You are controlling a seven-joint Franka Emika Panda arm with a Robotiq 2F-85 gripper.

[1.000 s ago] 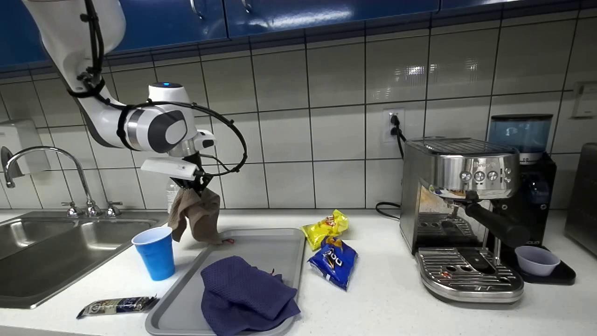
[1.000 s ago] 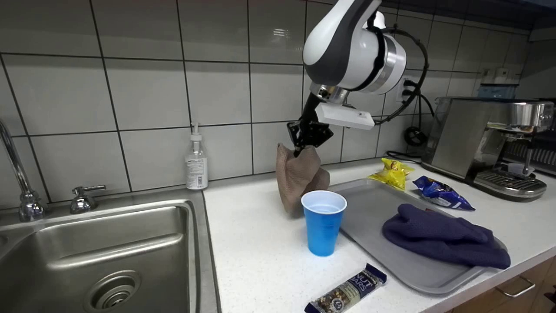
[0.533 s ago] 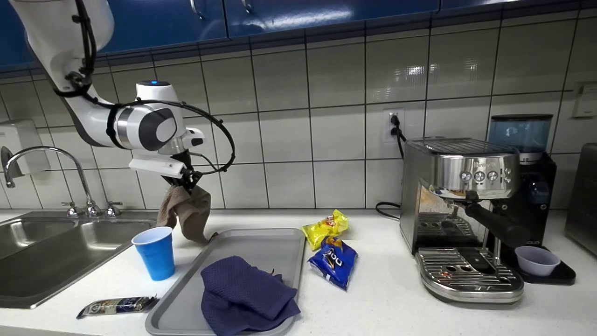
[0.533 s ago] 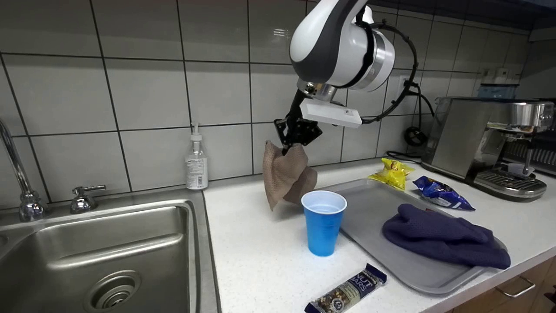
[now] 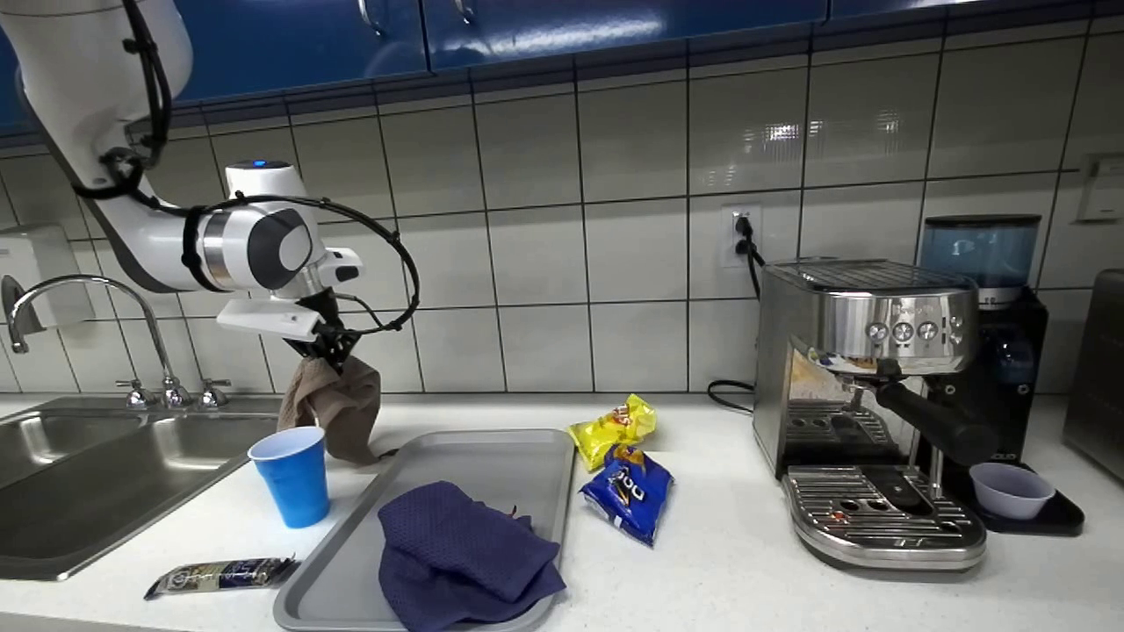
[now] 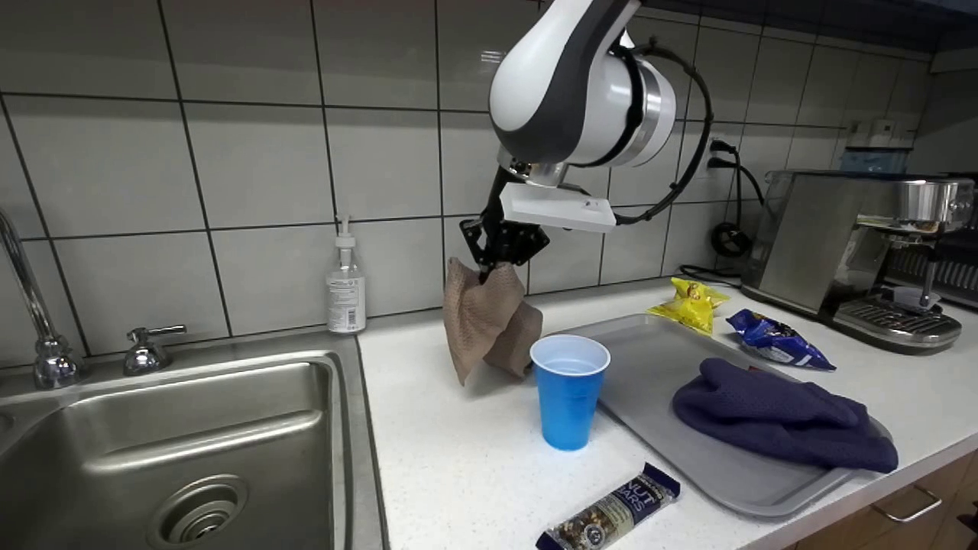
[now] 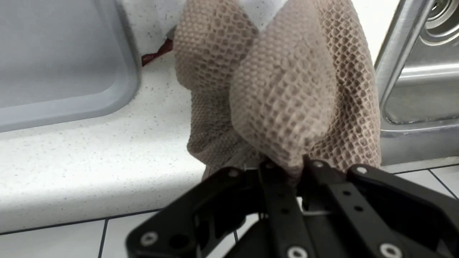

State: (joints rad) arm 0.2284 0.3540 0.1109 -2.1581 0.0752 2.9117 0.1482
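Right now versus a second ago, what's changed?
The hand has carried the brown cloth toward the sink, leftward in both exterior views. Nothing was newly grasped or let go. Blue cup, tray, purple cloth, nut bar, yellow bag, blue bag and coffee machine stayed put.

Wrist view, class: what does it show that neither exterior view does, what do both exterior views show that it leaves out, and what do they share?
Only the wrist view shows lettering on the red tag by the brown cloth, and both fingers of the gripper pinching a fold.

Only the exterior views show the cup, nut bar, purple cloth, yellow packet, blue packet, coffee machine and arm.

All share the brown cloth held in the gripper, the tray, sink, counter and tiles.
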